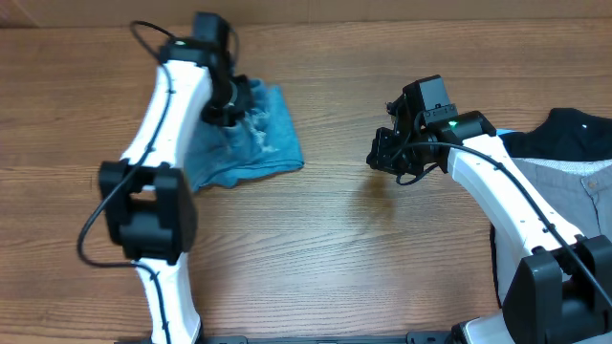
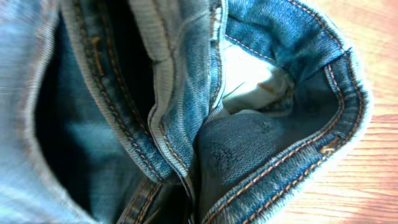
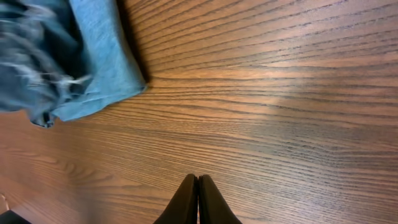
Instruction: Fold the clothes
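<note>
The light blue denim jeans (image 1: 251, 139) lie folded into a bundle at the back left of the table. My left gripper (image 1: 228, 103) holds their far edge above the table. The left wrist view is filled with bunched denim seams and waistband (image 2: 249, 155) that draw together where my fingers are, and the fingers themselves are hidden. My right gripper (image 1: 382, 158) hangs over bare wood right of centre, its fingers (image 3: 198, 186) shut and empty. The jeans' corner shows in the right wrist view (image 3: 93, 56). A black garment (image 1: 574, 134) and a grey garment (image 1: 574, 191) lie at the right edge.
The wooden table (image 1: 335, 248) stretches between the jeans and the pile at the right. My right arm reaches over the grey garment.
</note>
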### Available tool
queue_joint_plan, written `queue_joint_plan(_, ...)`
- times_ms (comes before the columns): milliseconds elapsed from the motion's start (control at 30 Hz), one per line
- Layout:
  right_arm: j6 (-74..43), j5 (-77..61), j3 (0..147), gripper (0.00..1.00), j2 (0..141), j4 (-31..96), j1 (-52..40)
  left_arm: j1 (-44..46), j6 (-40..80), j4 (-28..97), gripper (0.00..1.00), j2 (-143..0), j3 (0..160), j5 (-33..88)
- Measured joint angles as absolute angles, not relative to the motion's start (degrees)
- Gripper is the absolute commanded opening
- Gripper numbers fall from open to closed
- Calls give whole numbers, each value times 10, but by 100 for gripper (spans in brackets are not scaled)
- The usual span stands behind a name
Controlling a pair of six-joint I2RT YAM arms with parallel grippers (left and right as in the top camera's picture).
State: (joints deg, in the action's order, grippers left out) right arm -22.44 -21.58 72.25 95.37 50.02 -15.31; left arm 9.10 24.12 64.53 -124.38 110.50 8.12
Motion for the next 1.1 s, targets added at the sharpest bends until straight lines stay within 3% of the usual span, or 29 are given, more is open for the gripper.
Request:
queue_joint_plan(33, -224, -216, 722, 6, 954, 500, -153, 101, 249, 645, 5, -1254, 1105, 81)
queue_joint_plan(67, -224, -216, 722, 6, 954, 500, -153, 108, 253, 645, 14, -1259, 1105, 80)
queue_joint_plan(100, -225, -216, 722, 6, 954, 500, -153, 115, 256, 644, 33, -1266, 1105, 79)
queue_joint_plan(167, -224, -216, 722, 6, 954, 500, -153, 127, 266, 634, 53, -1274, 1105, 82)
queue_joint_plan(233, -225, -216, 722, 6, 954, 500, -153, 140, 276, 622, 93, -1277, 1105, 86)
queue_joint_plan(533, -197, -226, 722, 14, 954, 484, -153, 145, 276, 638, 100, -1285, 1149, 154)
queue_joint_plan(767, -116, -314, 722, 53, 954, 372, -165, 88, 201, 786, 100, -1295, 1338, 201)
queue_joint_plan(833, -112, -333, 722, 58, 954, 333, -175, 70, 174, 828, 100, -1295, 1395, 205)
queue_joint_plan(1100, -135, -338, 721, 59, 967, 171, -260, 24, 98, 922, 96, -1292, 1459, 169)
